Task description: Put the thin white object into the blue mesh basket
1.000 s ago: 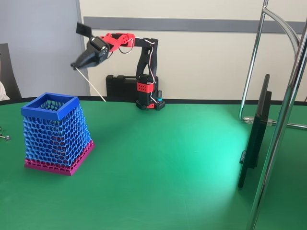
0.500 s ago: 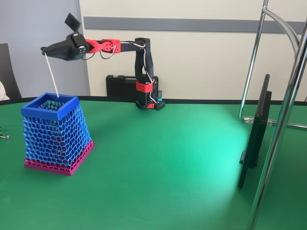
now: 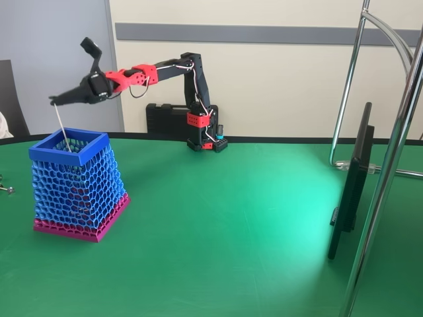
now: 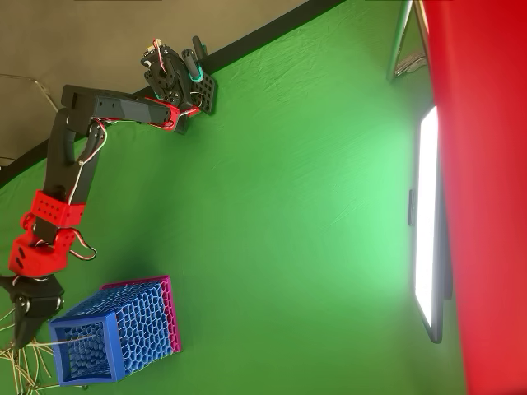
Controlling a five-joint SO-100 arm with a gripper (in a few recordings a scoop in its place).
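Thin white stick-like object (image 3: pixel 61 127), slender and slightly curved, is shown hanging from the tip of the black two-finger gripper (image 3: pixel 55 101) of the red and black arm; in the fixed view the jaws are drawn together on its upper end, so that it is judged to be gripped there. The long axis of the strand is seen to run steeply downward and a little to the right in the fixed view, and its lower end is shown past the solid blue square rim of the tapered blue honeycomb-mesh basket with a magenta mesh base (image 3: pixel 90 142), inside the opening, toward the rim's front edge. In the overhead view the gripper (image 4: pixel 18 336) is placed just beside the basket's rim (image 4: pixel 54 352), and the strand itself can be told apart from the pale strands lying at that edge of the green table (image 3: pixel 225 218). The coming move is judged to depend on this alignment: with the lower end already within the rim, a release should let the strand fall inside, although the upper part could tip outward over the near wall.
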